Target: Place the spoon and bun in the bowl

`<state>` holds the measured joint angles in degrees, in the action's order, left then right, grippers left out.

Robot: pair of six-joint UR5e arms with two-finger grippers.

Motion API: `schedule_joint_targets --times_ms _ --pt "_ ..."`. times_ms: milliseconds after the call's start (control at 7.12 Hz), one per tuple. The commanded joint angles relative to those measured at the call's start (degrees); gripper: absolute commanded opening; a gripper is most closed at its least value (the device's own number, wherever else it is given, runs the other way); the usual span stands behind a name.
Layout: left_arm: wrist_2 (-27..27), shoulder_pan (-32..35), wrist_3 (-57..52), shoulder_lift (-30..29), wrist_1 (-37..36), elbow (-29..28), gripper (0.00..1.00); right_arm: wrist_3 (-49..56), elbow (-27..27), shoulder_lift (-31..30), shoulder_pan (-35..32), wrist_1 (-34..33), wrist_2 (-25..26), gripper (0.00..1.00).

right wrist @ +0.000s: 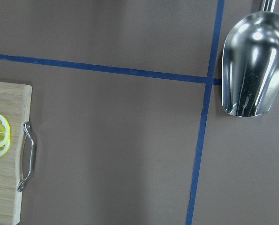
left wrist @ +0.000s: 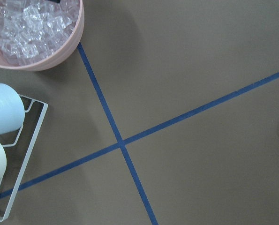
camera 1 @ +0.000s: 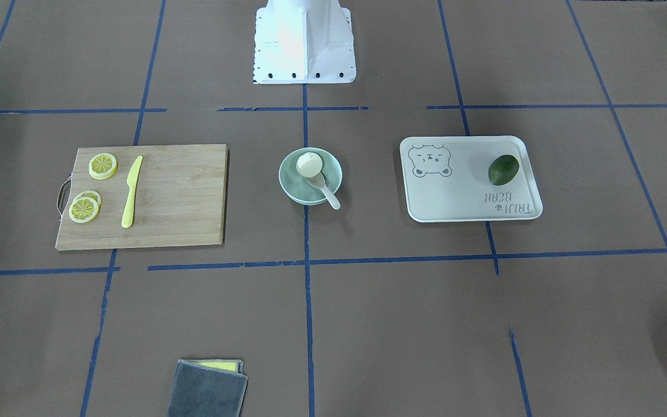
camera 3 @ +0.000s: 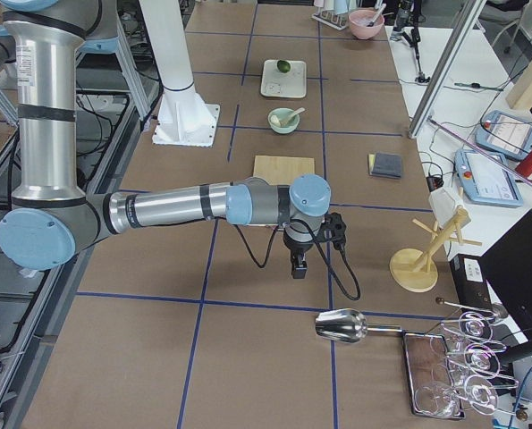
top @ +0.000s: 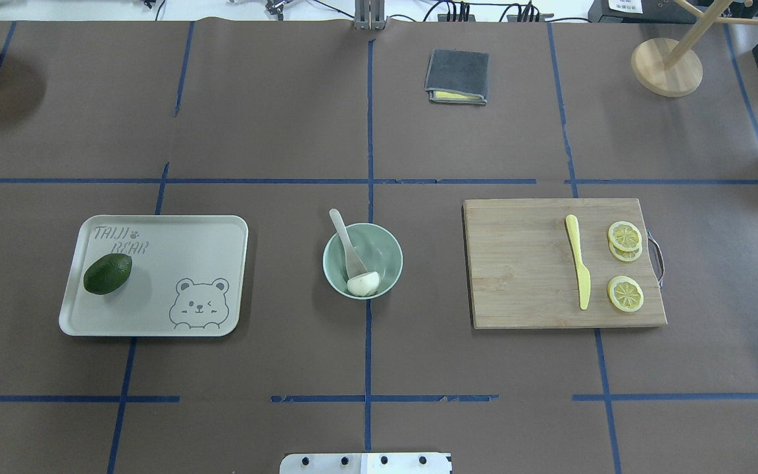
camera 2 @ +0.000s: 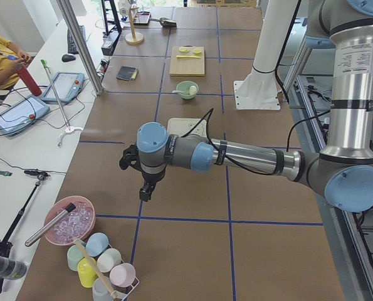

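Note:
The mint-green bowl (camera 1: 326, 167) (top: 384, 252) stands at the table's middle. The white bun (camera 1: 308, 164) (top: 363, 284) lies inside it, tipped with its cream underside partly showing. The pale spoon (camera 1: 325, 189) (top: 346, 241) rests in the bowl next to the bun, its handle sticking out over the rim. The left gripper (camera 2: 146, 191) hangs over bare table far off at the table's left end. The right gripper (camera 3: 298, 268) hangs far off at the right end. Both show only in the side views, so I cannot tell whether they are open or shut.
A wooden cutting board (top: 524, 276) holds a yellow knife (top: 578, 270) and lemon slices (top: 625, 293). A tray (top: 175, 263) holds an avocado (top: 108, 273). A grey cloth (top: 456, 76) lies beyond the bowl. A pink ice bowl (left wrist: 41, 33), a cup rack and a metal scoop (right wrist: 252, 65) sit at the table's ends.

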<state>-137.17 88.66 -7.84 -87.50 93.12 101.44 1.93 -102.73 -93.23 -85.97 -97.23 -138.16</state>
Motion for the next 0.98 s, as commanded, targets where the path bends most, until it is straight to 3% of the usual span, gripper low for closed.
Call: schedule_joint_targets --times_ms 0,843 --pt "-0.81 -0.24 3.45 2.59 0.13 2.01 1.00 -0.52 0.68 -0.37 -0.16 -0.07 0.69 1.00" --pt "1.74 -0.51 3.45 0.58 1.10 0.16 1.00 -0.52 2.71 -0.02 -0.16 0.11 2.18 1.00"
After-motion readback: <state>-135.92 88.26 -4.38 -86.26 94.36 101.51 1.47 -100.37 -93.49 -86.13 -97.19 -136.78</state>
